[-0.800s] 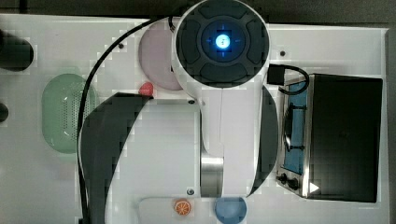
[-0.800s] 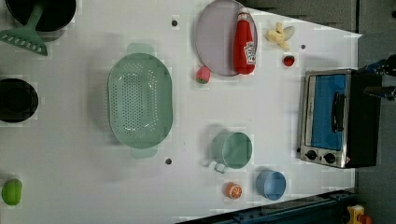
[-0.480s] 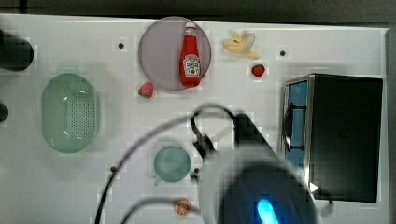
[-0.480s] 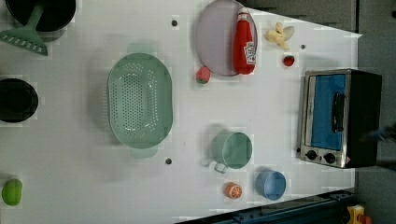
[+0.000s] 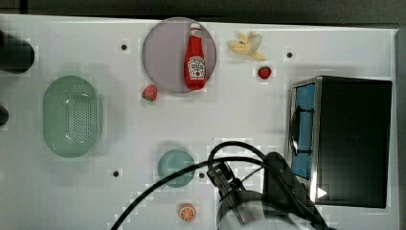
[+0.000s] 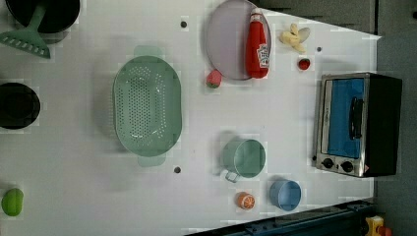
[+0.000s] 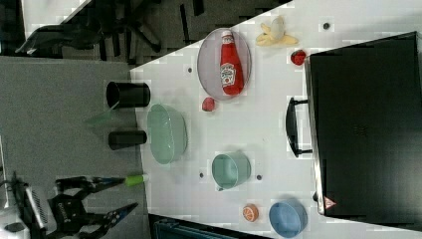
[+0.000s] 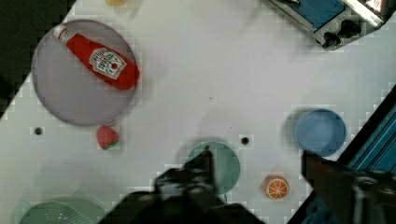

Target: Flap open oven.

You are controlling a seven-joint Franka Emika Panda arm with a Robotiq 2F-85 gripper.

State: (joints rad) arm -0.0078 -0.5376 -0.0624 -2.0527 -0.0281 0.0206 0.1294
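I am looking at the boxy black toaster oven [image 6: 358, 125] with its silver front frame and bluish glass door, sitting at the left view's right edge of the white table [image 6: 275, 113]; its door is standing fully shut, the black bar handle [image 6: 355, 118] untouched, so I am judging the task as not yet begun. Nearest it are lying a small red strawberry [image 6: 304, 64], a blue bowl [image 6: 285, 194] and a peeled banana [image 6: 245, 200]. In the wrist view my gripper [image 8: 256, 170] is hanging high above the table over the green cup [image 8: 219, 165], fingers spread well apart and gripping nothing. Everything is remaining: approaching, catching the handle, flapping it down.
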